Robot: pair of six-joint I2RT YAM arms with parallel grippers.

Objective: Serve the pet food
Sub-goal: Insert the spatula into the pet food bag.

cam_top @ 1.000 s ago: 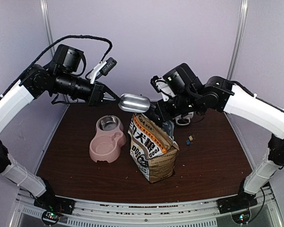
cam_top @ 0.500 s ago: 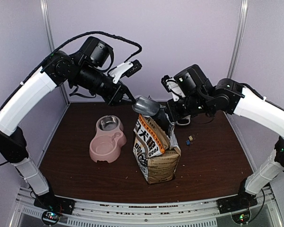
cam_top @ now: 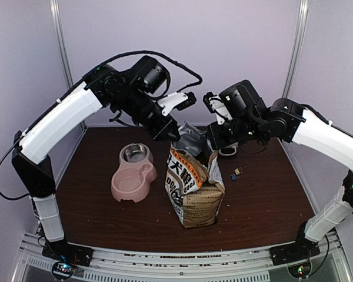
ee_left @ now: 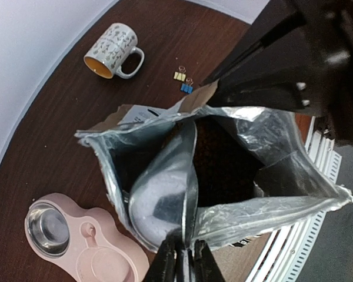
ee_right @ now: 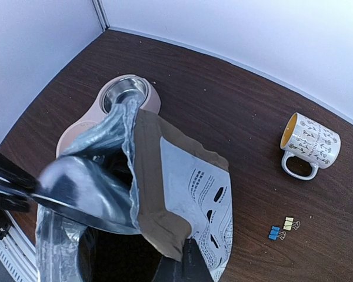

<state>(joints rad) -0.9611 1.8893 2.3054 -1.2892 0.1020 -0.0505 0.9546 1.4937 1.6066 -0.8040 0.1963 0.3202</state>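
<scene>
The kraft-brown dog-food bag (cam_top: pixel 191 191) stands open mid-table, its foil lining (ee_left: pixel 270 200) spread wide. Deep inside it the pet food (ee_left: pixel 223 167) shows as a dark brown mass. My left gripper (ee_left: pixel 185 259) is shut on the handle of a silver metal scoop (ee_left: pixel 162 202). The scoop's bowl is tipped down into the bag's mouth (cam_top: pixel 191 138), and I see no kibble in it. My right gripper (ee_right: pixel 185 261) is shut on the bag's back rim (ee_right: pixel 165 217) and holds it up and open. From above, that gripper (cam_top: pixel 214 147) sits just right of the scoop.
A pink double bowl (cam_top: pixel 132 176) with a steel insert (ee_right: pixel 125 94) lies left of the bag. A patterned mug (ee_right: pixel 310 147) lies on its side at the back right, with small binder clips (ee_right: pixel 281 229) near it. Both arms crowd above the bag.
My left arm swung right and down, carrying the scoop from above the bag's top edge into the bag's mouth. The right gripper kept its hold on the rim.
</scene>
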